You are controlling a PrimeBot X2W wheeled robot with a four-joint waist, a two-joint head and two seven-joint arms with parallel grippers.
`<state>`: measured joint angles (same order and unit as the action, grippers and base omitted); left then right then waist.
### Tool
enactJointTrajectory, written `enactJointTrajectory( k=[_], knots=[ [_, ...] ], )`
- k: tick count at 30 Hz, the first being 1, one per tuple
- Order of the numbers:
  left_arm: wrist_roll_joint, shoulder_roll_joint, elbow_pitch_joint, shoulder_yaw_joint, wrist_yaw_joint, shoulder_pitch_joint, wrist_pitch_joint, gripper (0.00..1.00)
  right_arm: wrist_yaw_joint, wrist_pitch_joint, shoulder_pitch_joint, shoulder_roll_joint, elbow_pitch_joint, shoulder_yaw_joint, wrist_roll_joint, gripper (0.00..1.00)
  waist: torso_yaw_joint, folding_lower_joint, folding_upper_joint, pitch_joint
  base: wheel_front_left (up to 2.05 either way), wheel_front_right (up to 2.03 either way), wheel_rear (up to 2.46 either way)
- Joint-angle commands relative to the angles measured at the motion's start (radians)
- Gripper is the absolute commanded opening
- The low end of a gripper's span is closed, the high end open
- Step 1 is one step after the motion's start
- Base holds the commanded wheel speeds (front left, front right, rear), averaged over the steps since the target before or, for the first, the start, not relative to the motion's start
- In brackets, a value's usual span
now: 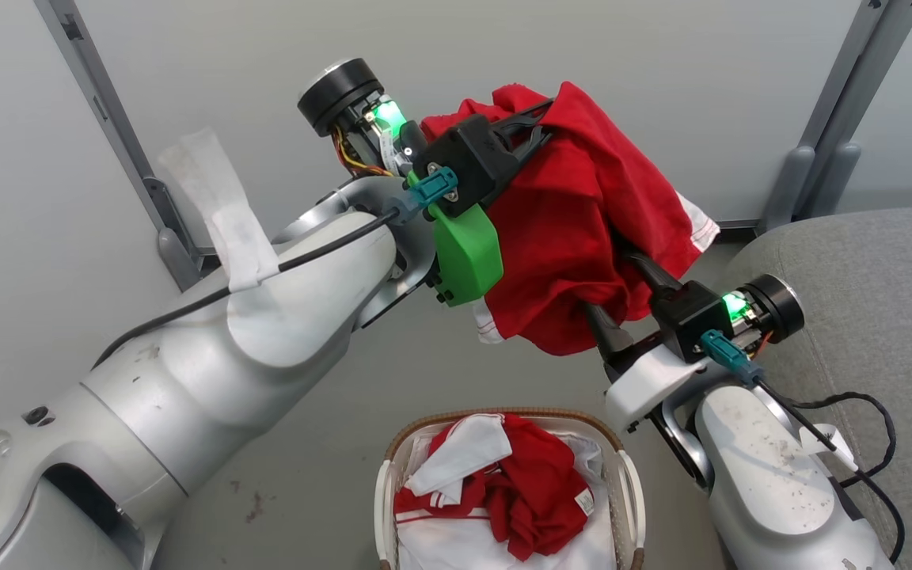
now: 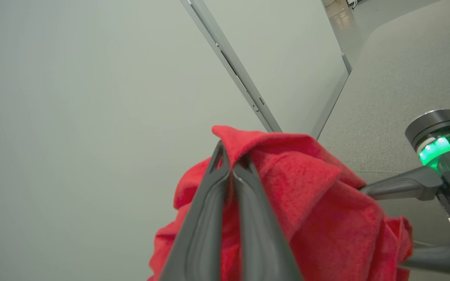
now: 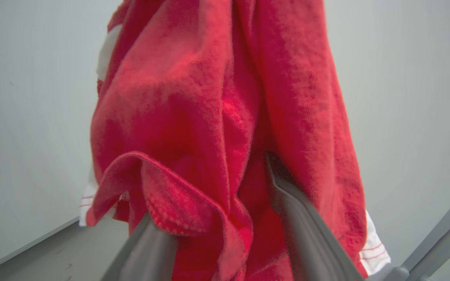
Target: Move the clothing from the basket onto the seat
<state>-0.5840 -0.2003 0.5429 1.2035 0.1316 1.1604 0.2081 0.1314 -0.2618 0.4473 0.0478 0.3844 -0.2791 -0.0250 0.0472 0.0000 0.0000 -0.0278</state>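
A red garment (image 1: pixel 575 229) with white striped trim hangs in the air above the floor, left of the grey seat (image 1: pixel 860 261). My left gripper (image 1: pixel 539 119) is shut on its top edge; the left wrist view has the fingers (image 2: pixel 209 210) pinched together on the red fabric (image 2: pixel 318 203). My right gripper (image 1: pixel 610 277) reaches into the garment from below. Its fingers (image 3: pixel 303 222) stand apart, open, with the red cloth (image 3: pixel 193 117) draped over and between them. More red and white clothing (image 1: pixel 535 483) lies in the basket (image 1: pixel 383 491) at the bottom centre.
Grey wall panels stand behind, with a slanted metal post at the left (image 1: pixel 108 119) and another at the right (image 1: pixel 844 119). A black cable (image 1: pixel 860 443) loops beside my right forearm. Bare grey floor (image 1: pixel 305 475) lies left of the basket.
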Motion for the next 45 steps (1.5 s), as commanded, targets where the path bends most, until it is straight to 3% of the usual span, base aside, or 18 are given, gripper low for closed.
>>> enactJointTrajectory(
  k=[1, 5, 14, 15, 17, 18, 19, 29, 36, 45],
  knots=[
    [-0.013, -0.003, 0.0, 0.002, -0.002, -0.018, 0.007, 0.0, -0.001, -0.005, 0.016, 0.005, 0.007, -0.005, 0.01, 0.25, 0.0, 0.0, 0.0, 0.001, 0.0, 0.0, 0.0],
    [-0.031, -0.013, 0.01, 0.0, -0.002, -0.034, 0.007, 0.0, -0.001, -0.005, 0.018, 0.004, 0.013, -0.012, 0.019, 0.01, -0.002, 0.0, 0.0, 0.004, 0.0, 0.0, 0.0],
    [-0.084, -0.025, 0.054, -0.029, -0.01, -0.099, 0.029, 0.0, -0.001, -0.005, 0.015, 0.005, -0.006, 0.012, 0.033, 0.0, -0.012, 0.0, 0.0, 0.013, 0.0, 0.0, 0.0],
    [-0.092, -0.024, 0.058, -0.037, -0.013, -0.112, 0.034, 0.2, -0.001, -0.005, 0.014, 0.005, -0.01, 0.018, 0.032, 0.0, -0.013, 0.0, 0.0, 0.014, 0.0, 0.0, 0.0],
    [-0.106, -0.021, 0.061, -0.052, -0.022, -0.139, 0.042, 0.39, -0.001, -0.005, 0.012, 0.005, -0.016, 0.032, 0.032, 0.0, -0.015, 0.0, 0.0, 0.016, 0.0, 0.0, 0.0],
    [-0.115, -0.019, 0.062, -0.064, -0.03, -0.156, 0.048, 0.87, -0.001, -0.005, 0.011, 0.005, -0.02, 0.041, 0.031, 0.0, -0.016, 0.0, 0.0, 0.018, 0.0, 0.0, 0.0],
    [-0.12, -0.018, 0.063, -0.072, -0.036, -0.17, 0.051, 1.0, -0.001, -0.005, 0.01, 0.005, -0.023, 0.047, 0.03, 0.0, -0.017, 0.0, 0.0, 0.019, 0.0, 0.0, 0.0],
    [-0.076, 0.007, -0.028, -0.278, -0.085, -0.408, 0.057, 1.0, -0.001, -0.005, -0.007, 0.004, -0.054, 0.147, 0.01, 0.0, -0.023, 0.0, 0.0, 0.033, 0.0, 0.0, 0.0],
    [0.002, 0.038, -0.047, -0.417, -0.059, -0.593, 0.056, 1.0, -0.001, -0.005, -0.033, 0.004, -0.071, 0.196, 0.001, 0.0, -0.029, 0.0, 0.0, 0.038, 0.0, 0.0, 0.0],
    [0.091, 0.083, -0.032, -0.521, -0.025, -0.741, 0.057, 1.0, -0.001, -0.005, -0.058, 0.004, -0.076, 0.226, -0.002, 0.0, -0.033, 0.0, 0.0, 0.043, 0.0, 0.0, 0.0]
  ],
)
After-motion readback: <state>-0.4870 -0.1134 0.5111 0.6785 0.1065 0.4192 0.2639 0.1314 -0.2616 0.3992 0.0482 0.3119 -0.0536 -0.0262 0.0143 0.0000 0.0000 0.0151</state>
